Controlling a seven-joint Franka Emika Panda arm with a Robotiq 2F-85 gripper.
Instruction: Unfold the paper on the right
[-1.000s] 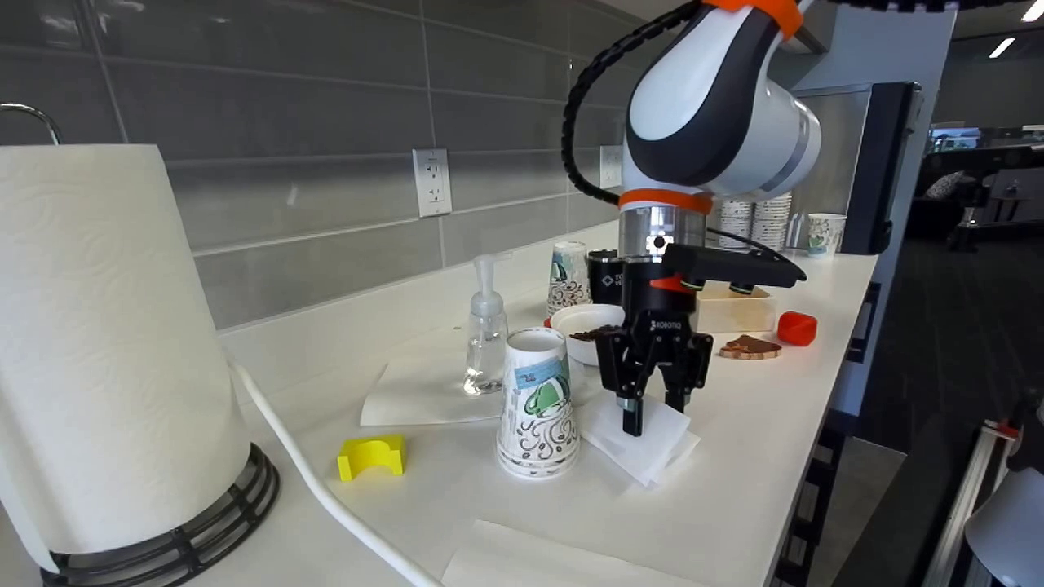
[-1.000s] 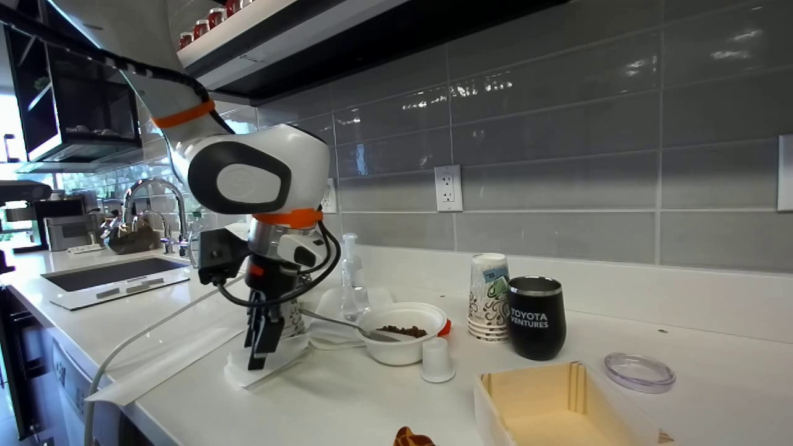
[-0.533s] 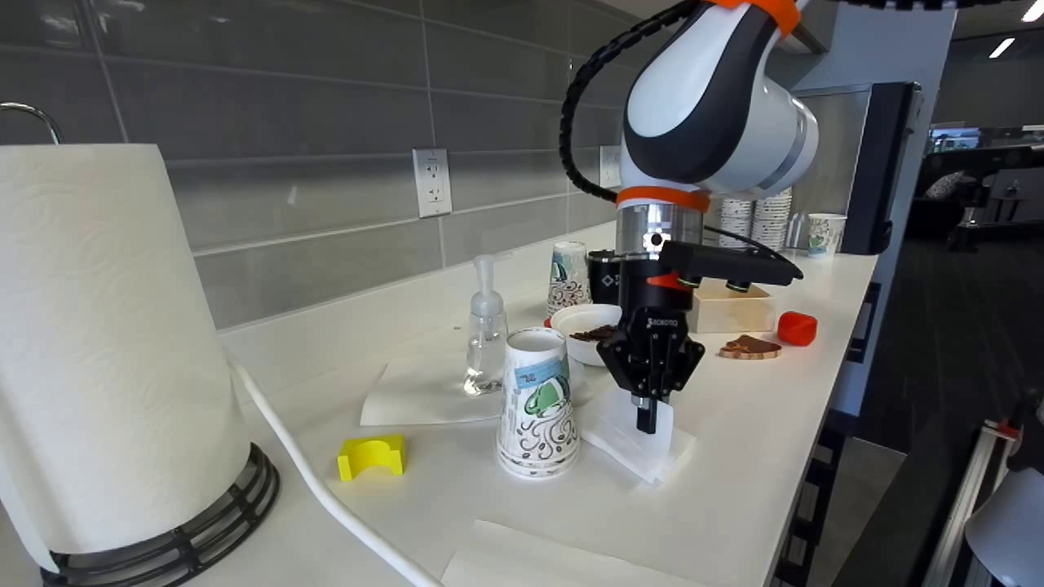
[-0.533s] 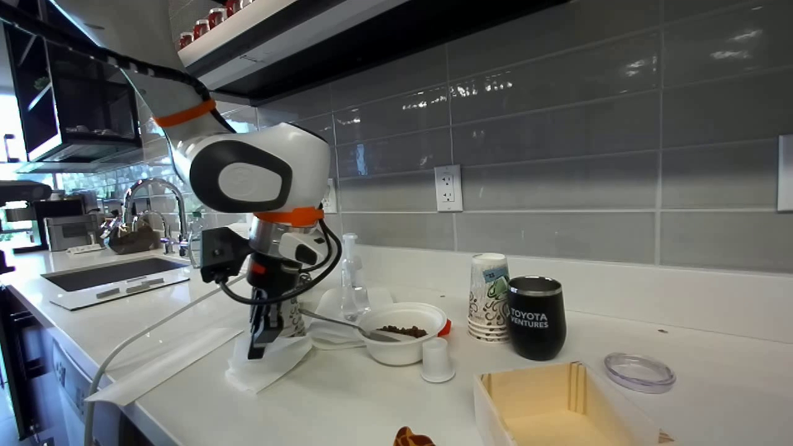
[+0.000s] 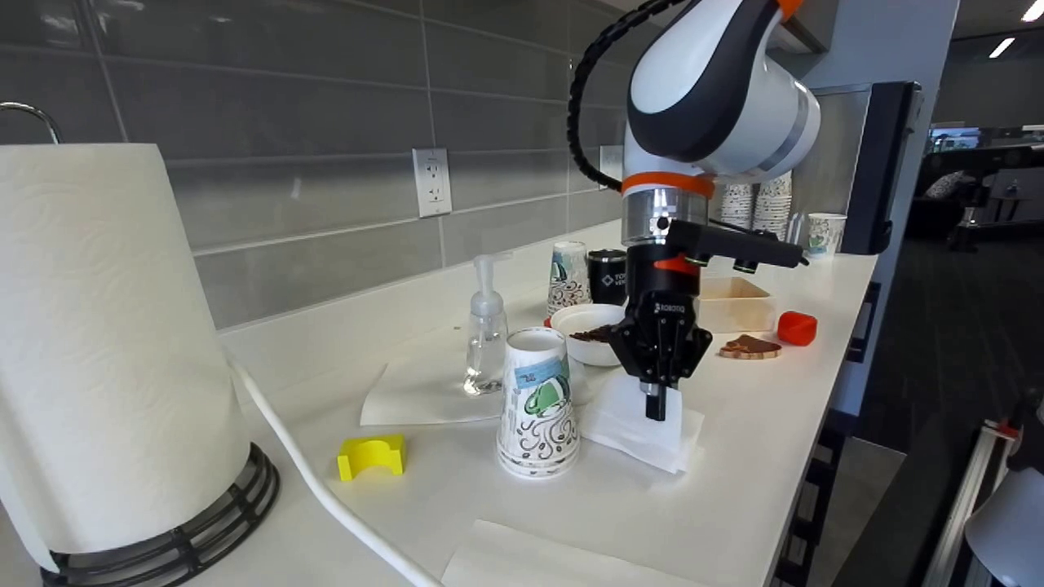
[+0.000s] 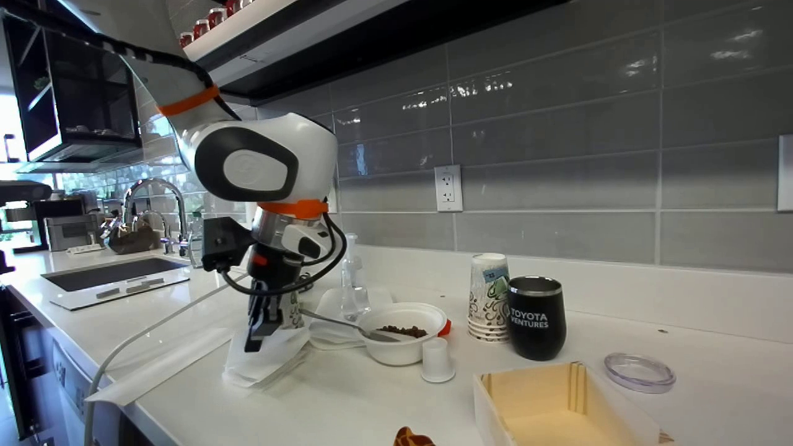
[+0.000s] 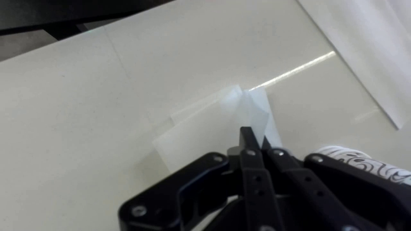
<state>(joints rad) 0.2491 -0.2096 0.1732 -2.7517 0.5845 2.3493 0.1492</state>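
Observation:
The folded white paper lies on the counter next to the upside-down cup stack, in both exterior views [image 5: 624, 425] [image 6: 272, 359]. My gripper [image 5: 656, 405] points down at a slant over it, its fingers pinched together on the top layer. In the wrist view the paper [image 7: 202, 136] passes between the two fingertips of the gripper [image 7: 257, 137], and a creased flap stands up there. The held layer is lifted a little, while lower layers stay on the counter. Part of the paper behind the fingers is hidden.
The cup stack [image 5: 534, 416] stands close beside the paper. Behind are a soap dispenser [image 5: 487, 342] on another sheet and a white bowl [image 6: 396, 353] with a spoon. A flat sheet [image 5: 555, 562] lies in front, with a yellow block [image 5: 371, 456] farther off. The counter's edge runs nearby.
The fingers have come together on the paper's top layer. Afterwards the arm has risen slightly, drawing that layer up and shifting the paper a little.

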